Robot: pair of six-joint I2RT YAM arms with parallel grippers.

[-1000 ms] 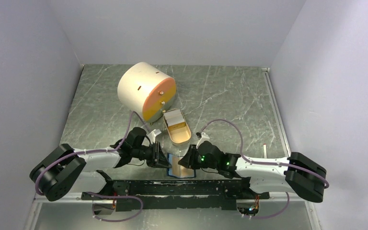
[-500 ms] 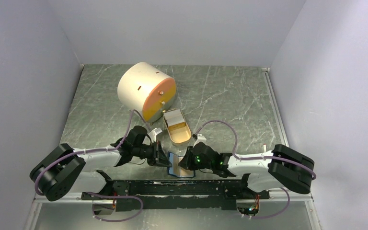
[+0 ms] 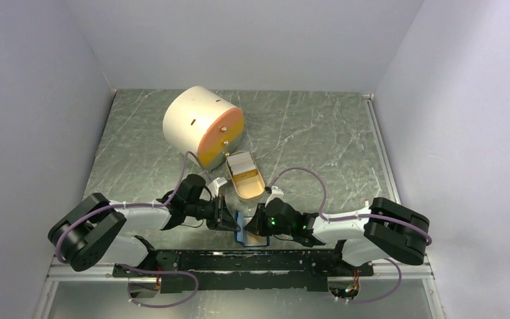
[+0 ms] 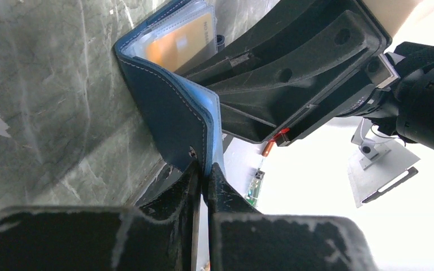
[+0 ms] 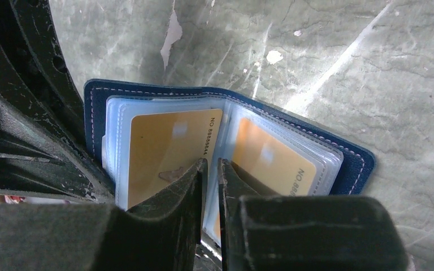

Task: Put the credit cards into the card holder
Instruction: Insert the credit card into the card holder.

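Just nearside of tan dish, card holder stands open; left pincer pinches its cover, right pincer nearly pressed together on clear sleeve. Best: hold cover taut, part sleeve gently. Inside dish lie credit cards.

card holder: dark blue | table: grey-green marbled | cylinder: cream, orange

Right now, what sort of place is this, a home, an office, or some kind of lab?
Probably a lab robot test cell: bare pale walls box in a marbled table, the left arm and right arm mount on a black rail, and only a few props lie out, like the cream cylinder.
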